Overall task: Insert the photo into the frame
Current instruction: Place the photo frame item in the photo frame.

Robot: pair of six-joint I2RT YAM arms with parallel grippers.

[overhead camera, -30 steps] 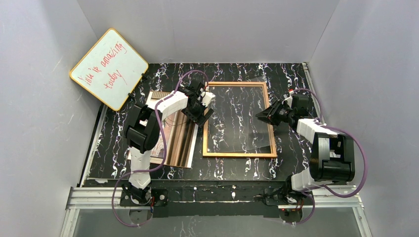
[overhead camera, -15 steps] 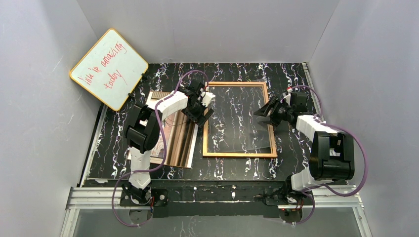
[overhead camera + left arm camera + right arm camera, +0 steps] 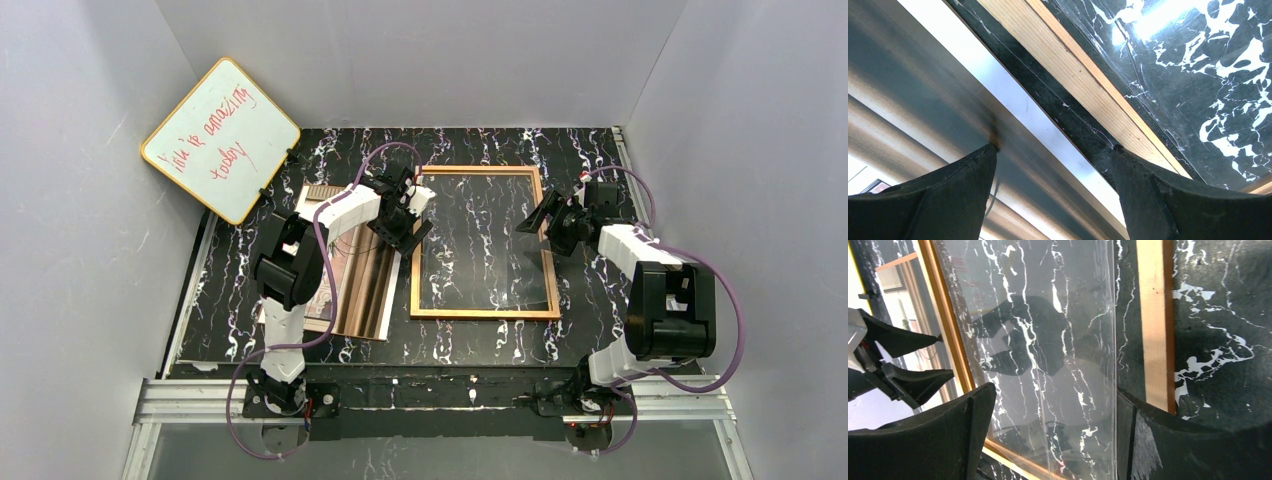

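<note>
The frame [image 3: 485, 313], orange-brown wood with a clear pane [image 3: 480, 240], lies flat mid-table. To its left lies the photo [image 3: 365, 290], partly hidden by my left arm. My left gripper [image 3: 414, 224] is open and hovers low over the photo's right edge beside the frame's left rail. In the left wrist view its fingers [image 3: 973, 185] straddle the photo [image 3: 923, 75] and the dark gap next to the frame [image 3: 1073, 65]. My right gripper [image 3: 540, 222] is open over the frame's right rail [image 3: 1153, 315]. The pane [image 3: 1048, 315] lies under it, held by nothing.
A yellow-edged whiteboard [image 3: 220, 140] with red writing leans against the left wall at the back. Grey walls close in three sides. The black marbled table [image 3: 590, 160] shows around the frame. My left gripper [image 3: 898, 365] shows across the pane in the right wrist view.
My right gripper has opened from nearly shut and shifted slightly toward the back, off the pane's right edge. The left arm, the photo and the frame have not moved.
</note>
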